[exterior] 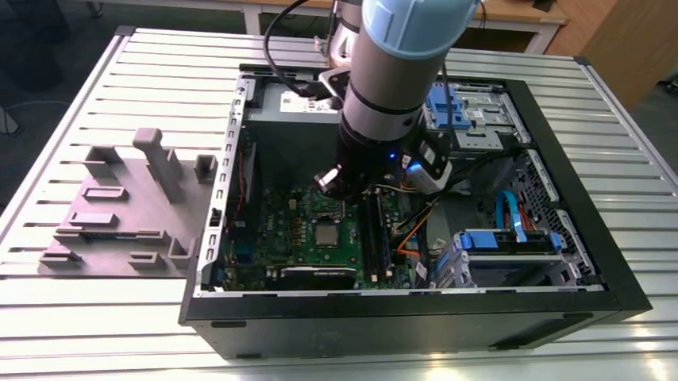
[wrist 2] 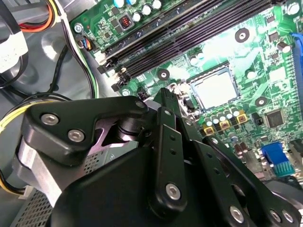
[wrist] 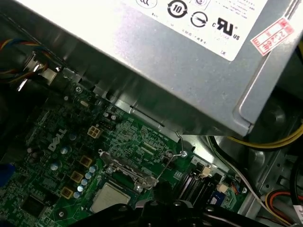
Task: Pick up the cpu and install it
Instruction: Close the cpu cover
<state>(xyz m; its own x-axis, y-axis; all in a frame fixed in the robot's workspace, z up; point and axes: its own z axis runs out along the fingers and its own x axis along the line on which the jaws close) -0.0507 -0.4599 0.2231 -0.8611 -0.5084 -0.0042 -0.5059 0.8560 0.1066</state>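
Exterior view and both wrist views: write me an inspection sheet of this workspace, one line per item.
Surface: slatted metal table carrying an open computer case.
Job's things: cpu lies in its socket on the green circuit board, apart from the end effector; the socket's wire lever looks raised.
Clutter: grey fixture block on the table, at the exterior view's left of the case.
Grippers: end effector hangs over the board beside the socket.
Cables: black cable by the arm; blue cable and yellow wires inside the case.
Surroundings: wooden desk behind the table.
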